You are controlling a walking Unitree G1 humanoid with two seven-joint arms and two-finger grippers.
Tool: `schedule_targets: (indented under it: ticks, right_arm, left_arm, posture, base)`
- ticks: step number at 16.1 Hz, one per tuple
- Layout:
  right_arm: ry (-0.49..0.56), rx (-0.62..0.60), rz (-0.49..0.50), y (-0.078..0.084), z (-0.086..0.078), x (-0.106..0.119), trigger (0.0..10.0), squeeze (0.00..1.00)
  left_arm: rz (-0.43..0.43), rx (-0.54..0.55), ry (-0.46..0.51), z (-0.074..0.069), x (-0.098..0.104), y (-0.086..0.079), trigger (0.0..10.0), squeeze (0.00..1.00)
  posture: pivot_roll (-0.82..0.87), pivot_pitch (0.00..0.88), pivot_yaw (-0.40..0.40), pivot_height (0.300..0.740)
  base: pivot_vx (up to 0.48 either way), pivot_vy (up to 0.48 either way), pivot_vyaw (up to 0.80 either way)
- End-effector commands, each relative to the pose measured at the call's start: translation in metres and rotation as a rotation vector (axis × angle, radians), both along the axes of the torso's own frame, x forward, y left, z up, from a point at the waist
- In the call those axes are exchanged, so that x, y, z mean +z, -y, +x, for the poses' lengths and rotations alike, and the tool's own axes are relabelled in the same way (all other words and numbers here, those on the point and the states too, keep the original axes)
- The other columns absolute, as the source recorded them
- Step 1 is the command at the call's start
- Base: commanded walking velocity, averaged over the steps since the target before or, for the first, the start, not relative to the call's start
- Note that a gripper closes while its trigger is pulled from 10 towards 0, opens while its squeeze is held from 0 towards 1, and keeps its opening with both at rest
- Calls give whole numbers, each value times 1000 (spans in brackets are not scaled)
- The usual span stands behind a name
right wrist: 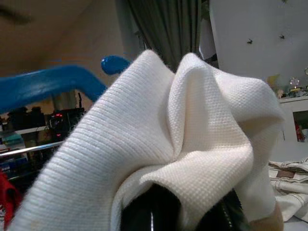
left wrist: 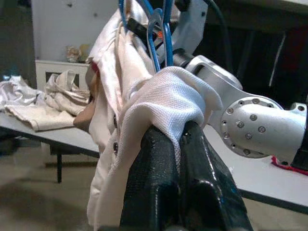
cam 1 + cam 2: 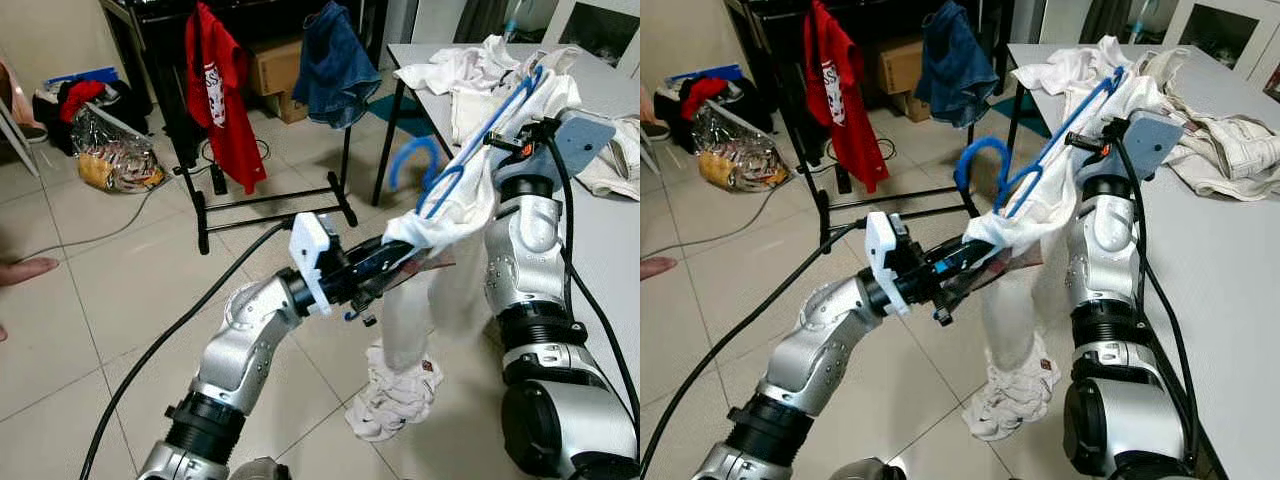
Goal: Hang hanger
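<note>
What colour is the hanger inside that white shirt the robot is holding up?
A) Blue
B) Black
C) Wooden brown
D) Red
A: the hanger running through the white shirt is blue, its curved hook sticking out toward the clothes rack.

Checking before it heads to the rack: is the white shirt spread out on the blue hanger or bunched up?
Bunched up. The white shirt is gathered in folds around the blue hanger, pinched by the left gripper, its tail hanging above the floor.
</note>
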State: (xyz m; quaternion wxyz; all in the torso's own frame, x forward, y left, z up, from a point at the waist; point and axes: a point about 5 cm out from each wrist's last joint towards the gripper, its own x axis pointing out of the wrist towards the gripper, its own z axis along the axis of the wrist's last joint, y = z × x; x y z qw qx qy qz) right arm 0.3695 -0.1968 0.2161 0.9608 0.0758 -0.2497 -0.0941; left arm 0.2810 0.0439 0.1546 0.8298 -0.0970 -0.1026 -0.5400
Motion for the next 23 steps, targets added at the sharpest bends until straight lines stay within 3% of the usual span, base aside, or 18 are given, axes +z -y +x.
schedule_targets:
  ticks: [1, 6, 8, 12, 14, 17, 20, 23]
  right_arm:
    - [65, -4, 10, 0, 0, 18, 10000, 0]
    - [118, 24, 37, -2, -3, 27, 10000, 0]
    - [174, 94, 84, -5, -10, 29, 10000, 0]
    - [212, 162, 93, -12, -15, 33, 10000, 0]
    - [208, 181, 81, -11, -18, 30, 10000, 0]
    - [43, 129, -26, -14, -8, 8, 10000, 0]
    - [-33, 84, -64, -14, -1, 2, 10000, 0]
    - [-37, 85, -75, -19, 6, 10, 10000, 0]
  left_arm:
    - [4, -6, -29, -1, -5, 1, 10000, 0]
    - [-85, 61, -118, 9, -3, -6, 10000, 0]
    - [-165, 81, -208, 15, -2, -15, 10000, 0]
    - [-220, 91, -264, 18, -2, -19, 10000, 0]
    - [-196, 85, -236, 18, 1, -18, 10000, 0]
    - [-56, 36, -49, 5, 6, -5, 10000, 0]
    - [-5, -23, -5, -3, 6, 3, 10000, 0]
    - [17, -19, 10, -6, 2, 2, 10000, 0]
  posture:
    - [11, 0, 31, 723]
    - [12, 0, 32, 723]
    - [10, 0, 36, 723]
    - [8, 0, 39, 723]
    - [6, 0, 41, 723]
    - [5, 0, 41, 723]
    - [8, 0, 43, 723]
    - [14, 0, 38, 723]
  base:
    - [0, 0, 0]
    - [0, 0, 0]
    - [0, 0, 0]
    - [0, 0, 0]
    - [0, 0, 0]
    - [0, 0, 0]
    - [0, 0, 0]
    - [0, 0, 0]
